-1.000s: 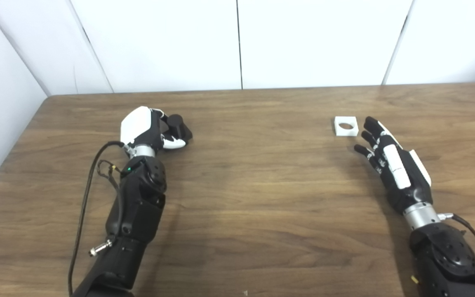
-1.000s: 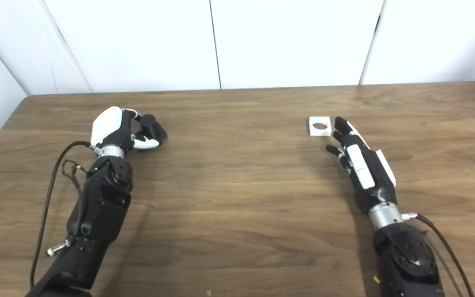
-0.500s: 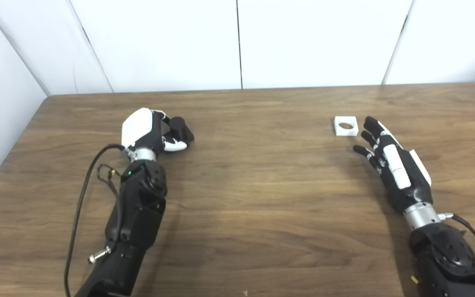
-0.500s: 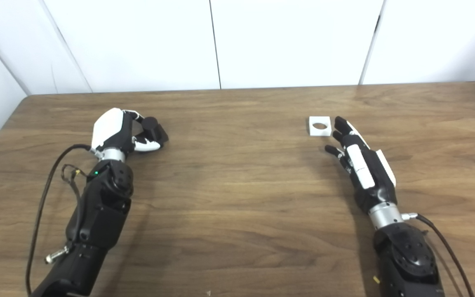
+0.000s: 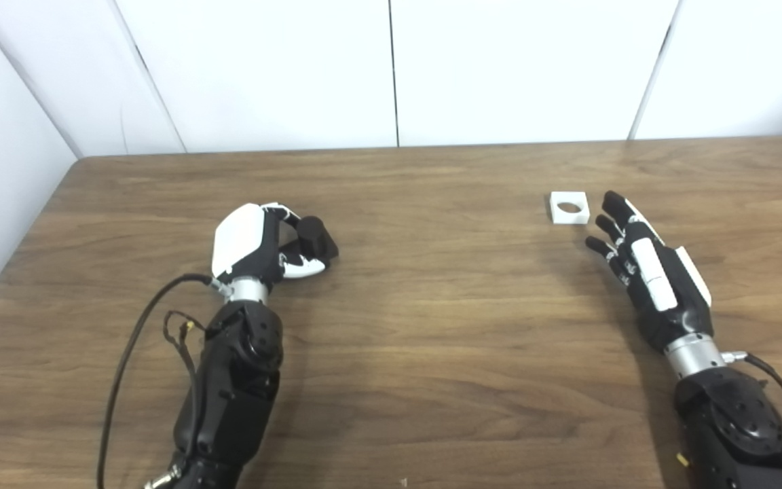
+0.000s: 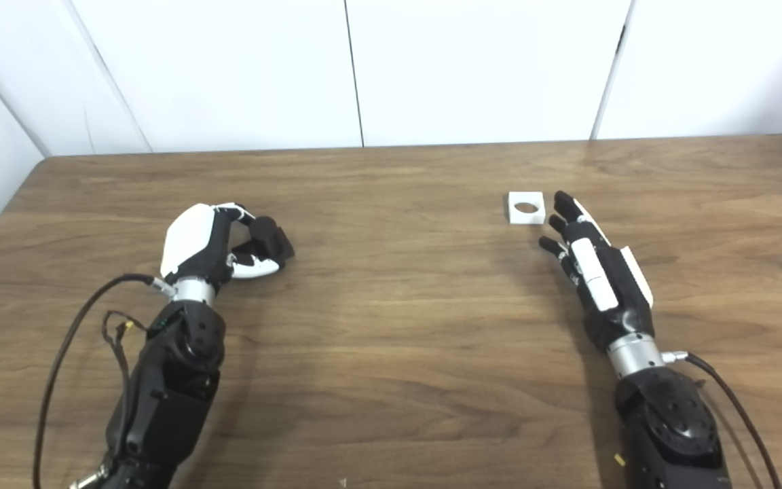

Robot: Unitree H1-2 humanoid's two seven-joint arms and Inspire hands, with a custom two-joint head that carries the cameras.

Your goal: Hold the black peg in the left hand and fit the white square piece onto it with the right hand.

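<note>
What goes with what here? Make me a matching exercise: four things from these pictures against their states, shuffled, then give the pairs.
Things:
1. left hand
2. right hand
3. white square piece
4. black peg

States:
A. lies flat on the table, round hole up
B. open, fingers stretched toward the square
C. shut around the peg
D. gripped between fingers and thumb

Pairs: 1-C, 2-B, 3-A, 4-D

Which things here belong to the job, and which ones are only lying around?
Job:
peg, held in left hand
white square, on the table, untouched
right hand, open, beside it

Not the job:
table
arm cables
</note>
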